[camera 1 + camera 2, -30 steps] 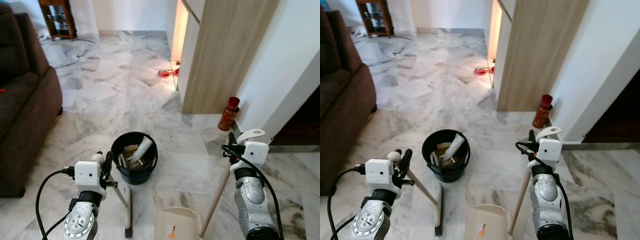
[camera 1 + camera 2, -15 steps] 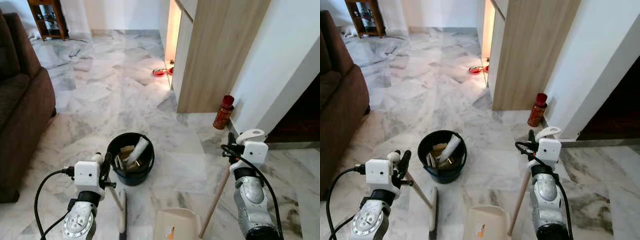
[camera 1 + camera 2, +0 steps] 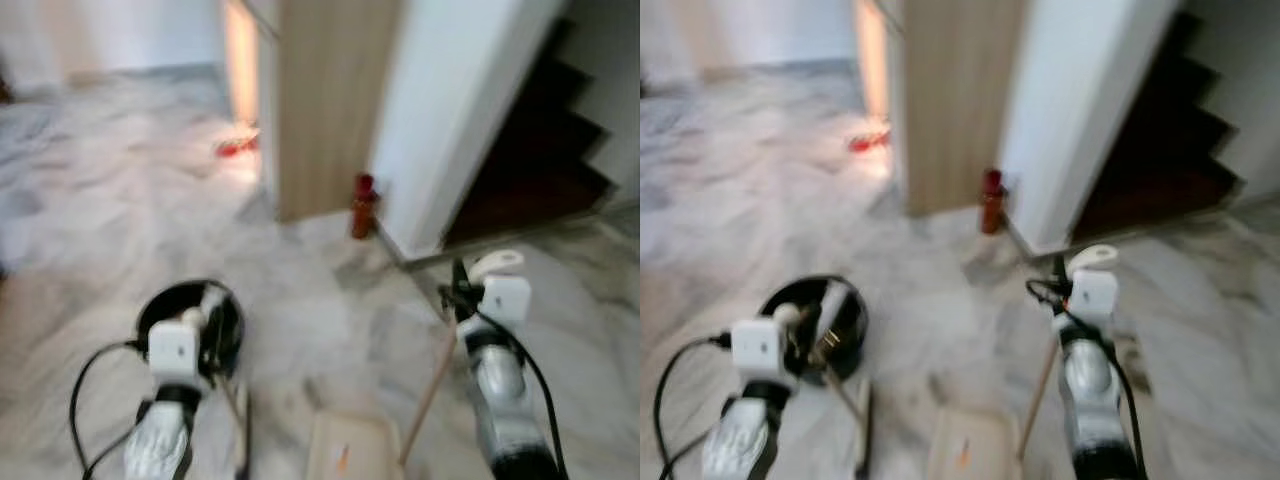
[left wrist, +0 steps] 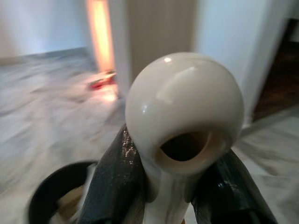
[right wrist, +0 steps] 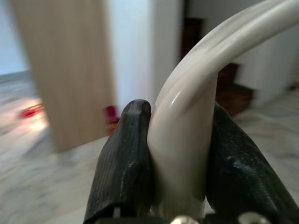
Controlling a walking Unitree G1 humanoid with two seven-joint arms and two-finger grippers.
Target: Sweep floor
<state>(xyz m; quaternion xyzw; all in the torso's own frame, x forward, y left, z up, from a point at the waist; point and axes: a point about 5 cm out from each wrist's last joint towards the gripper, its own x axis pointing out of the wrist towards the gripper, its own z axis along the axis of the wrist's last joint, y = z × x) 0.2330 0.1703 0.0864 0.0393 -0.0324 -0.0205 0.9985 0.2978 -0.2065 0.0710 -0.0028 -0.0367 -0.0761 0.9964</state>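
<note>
Since a second ago the camera has swung right, bringing dark stairs (image 3: pixel 540 150) into view; both arms keep their holds. Left gripper (image 4: pixel 173 186) pinches the broom (image 4: pixel 182 116) just under its rounded tip, above the black bucket (image 3: pixel 190 315). Right gripper (image 5: pixel 180 154) clamps the dustpan handle (image 5: pixel 187 126); the dustpan (image 3: pixel 345 450), blurred, seems to rest on the marble floor (image 3: pixel 120 230).

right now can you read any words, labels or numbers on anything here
No text can be read.
Dustpan: a small orange mark on it, too blurred to read.
Red bottle by the wall: too small and blurred to read any label.
Black bucket: no lettering visible.
</note>
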